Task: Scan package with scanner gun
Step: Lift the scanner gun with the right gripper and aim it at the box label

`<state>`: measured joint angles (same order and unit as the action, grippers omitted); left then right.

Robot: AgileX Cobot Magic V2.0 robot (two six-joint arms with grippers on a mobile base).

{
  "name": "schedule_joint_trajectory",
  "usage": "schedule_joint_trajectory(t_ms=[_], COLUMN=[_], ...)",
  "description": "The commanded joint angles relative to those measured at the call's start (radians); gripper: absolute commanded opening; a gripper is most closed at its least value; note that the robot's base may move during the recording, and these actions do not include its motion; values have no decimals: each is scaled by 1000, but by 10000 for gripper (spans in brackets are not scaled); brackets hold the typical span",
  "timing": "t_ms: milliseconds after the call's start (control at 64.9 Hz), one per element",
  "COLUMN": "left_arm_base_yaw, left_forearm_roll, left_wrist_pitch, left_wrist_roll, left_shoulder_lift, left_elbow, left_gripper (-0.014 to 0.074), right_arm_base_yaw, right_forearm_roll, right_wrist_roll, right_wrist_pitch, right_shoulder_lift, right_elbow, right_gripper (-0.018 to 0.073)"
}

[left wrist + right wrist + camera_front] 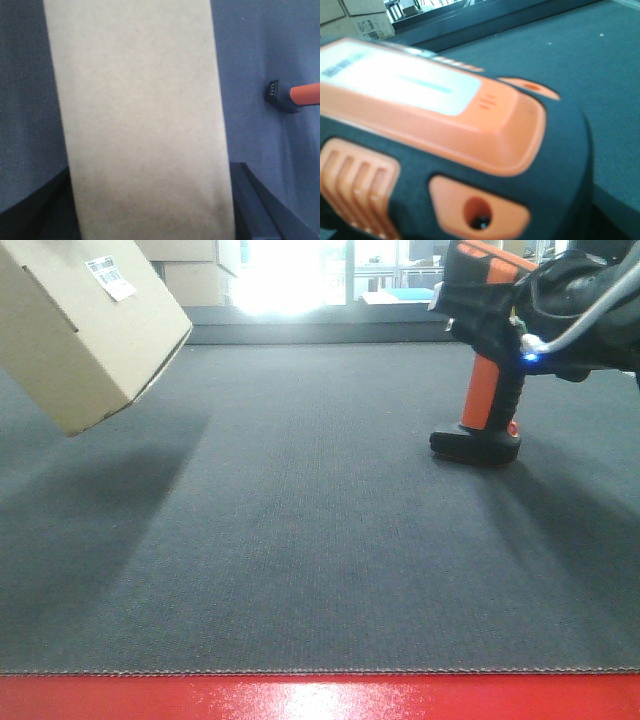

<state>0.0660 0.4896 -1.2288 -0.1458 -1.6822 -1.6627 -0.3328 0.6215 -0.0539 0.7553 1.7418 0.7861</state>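
Scanner gun (470, 150) bears a blurred white sticker (395, 82); package (80, 335) barcode label (110, 277) illegible.

Dark grey mat (320, 540), red front edge; scanner gun (490, 395) seemingly stands on it.

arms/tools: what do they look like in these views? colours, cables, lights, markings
Right tool: bulky matte-black housing in the front view, with a pale grey cable curving over it and a small lit blue LED. Left tool: shown only in its own wrist view, as two black fingers with angular edges at the bottom corners. No markings visible.
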Motion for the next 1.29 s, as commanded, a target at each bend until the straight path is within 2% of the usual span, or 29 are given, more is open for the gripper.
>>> schedule_joint_trajectory(t_ms=[0,62,324,524,632,817,1002,1125,1279], left_arm_base_yaw=[-2,-2,-2,-2,-2,-2,-2,-2,-2], left_forearm_roll=[16,16,20,22,22,22,13,-13,-29], left_wrist_pitch=[8,8,8,8,8,8,8,8,8], left_wrist_roll=[-7,-7,-7,-7,-7,-11,-12,-12,-12], left_shoulder_lift=[8,8,8,8,8,8,8,8,8], left_elbow=[-1,-1,-1,-1,-1,-1,-1,-1,-1], left_gripper=[-111,-111,-111,-111,-111,-111,-111,-111,-111], right_arm_base_yaw=[-1,-1,-1,-1,-1,-1,-1,-1,10], right_forearm_roll=[3,3,-3,-105,-123,-133,-233,-323,-410], right_wrist_roll=[2,2,-2,-127,-207,-340,-395,-395,-395], right_wrist_pitch=[22,22,17,-36,-145,-420,-671,-761,-780], right_shoulder_lift=[-1,-1,-14,-83,-129,-179,-186,-186,-186], right_elbow=[7,7,7,15,43,153,287,360,398], right_gripper=[-11,-166,-153,-153,-153,-153,-153,-153,-153])
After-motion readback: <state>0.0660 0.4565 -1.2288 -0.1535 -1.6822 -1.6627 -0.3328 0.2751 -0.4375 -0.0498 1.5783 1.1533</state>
